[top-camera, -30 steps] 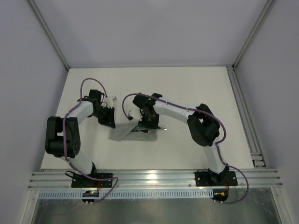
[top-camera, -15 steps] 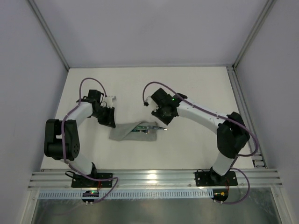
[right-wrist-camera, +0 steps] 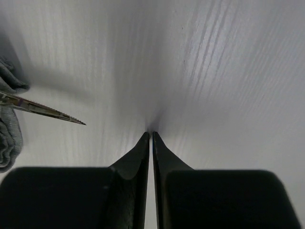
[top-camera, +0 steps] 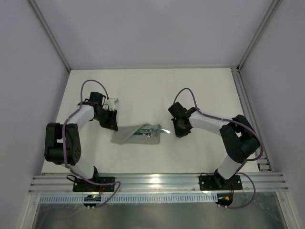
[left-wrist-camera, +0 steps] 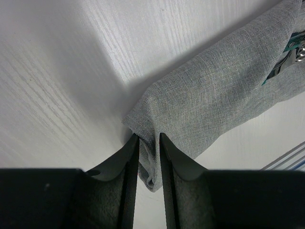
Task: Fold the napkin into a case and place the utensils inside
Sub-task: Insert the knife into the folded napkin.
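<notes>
As the case (top-camera: 136, 134) lies crosswise, knife (top-camera: 165, 131) pointing right

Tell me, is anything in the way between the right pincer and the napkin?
Only the knife's tip. Otherwise bare table lies between the shut right pincer and the napkin. The tip of the knife pokes out of the napkin toward that pincer.

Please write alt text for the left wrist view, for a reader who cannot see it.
The left gripper stands slightly open at one folded end of a grey fabric napkin lying on a white table. Teal-handled metal utensils peek from its far end.
</notes>
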Motion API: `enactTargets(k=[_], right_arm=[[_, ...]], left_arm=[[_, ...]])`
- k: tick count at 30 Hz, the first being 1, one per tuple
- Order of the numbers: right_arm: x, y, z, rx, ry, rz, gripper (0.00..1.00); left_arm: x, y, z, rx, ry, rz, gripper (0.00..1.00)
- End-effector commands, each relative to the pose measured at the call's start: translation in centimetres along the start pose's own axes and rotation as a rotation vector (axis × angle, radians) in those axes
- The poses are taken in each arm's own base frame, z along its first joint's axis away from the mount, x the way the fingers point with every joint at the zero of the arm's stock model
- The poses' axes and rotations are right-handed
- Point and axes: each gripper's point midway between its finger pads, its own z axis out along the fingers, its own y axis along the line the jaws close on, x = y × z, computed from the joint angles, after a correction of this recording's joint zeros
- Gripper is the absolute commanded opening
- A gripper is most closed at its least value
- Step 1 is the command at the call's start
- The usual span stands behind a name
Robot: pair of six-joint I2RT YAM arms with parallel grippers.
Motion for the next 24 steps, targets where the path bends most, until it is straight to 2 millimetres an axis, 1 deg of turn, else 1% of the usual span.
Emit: enactTargets(k=[1,3,7,11,14,16,17,18,19,24], right_arm=[[-1.8,2.8,0.8,-0.084,-0.068,0.117,0.09],[-2.2,3.5,1.1,-0.097,-0.083,0.122,0.09],[-2.0,4.5,2.0,-0.104,-0.065,0.142,0.09],[-2.1,5.6,2.2,-0.109,-0.074,0.131,0.09],[-2.2,6.0,2.2,-0.116,-0.082,0.138,0.09],[-2.5,6.2,2.2,-0.125,-0.09,0.139,0.09],[-3.0,6.4,2.1,-0.126,-0.099,0.135,0.09],[-2.8,6.3,2.4,-0.116,-0.086,0.12,0.09],[-3.0,6.3,2.4,-0.112,-0.087,0.115,0.09],[-4.3,7.3,1.9,-0.132,-0.104,0.101,0.09]], left_arm=[[-1.1,-0.4,-0.9,-0.004,-0.062,0.048,0.25],[-1.1,-0.4,-0.9,-0.006,-0.062,0.05,0.25],[-1.1,-0.4,-0.8,-0.002,-0.061,0.048,0.25],[-1.1,-0.5,-0.9,-0.003,-0.063,0.051,0.25],[-1.2,-0.5,-0.9,-0.003,-0.064,0.049,0.25],[-1.2,-0.5,-0.9,-0.003,-0.064,0.051,0.25],[-1.1,-0.4,-0.9,-0.004,-0.062,0.05,0.25],[-1.2,-0.5,-0.9,-0.001,-0.064,0.051,0.25],[-1.1,-0.5,-0.9,-0.001,-0.062,0.05,0.25],[-1.2,-0.5,-1.0,-0.001,-0.065,0.05,0.25]])
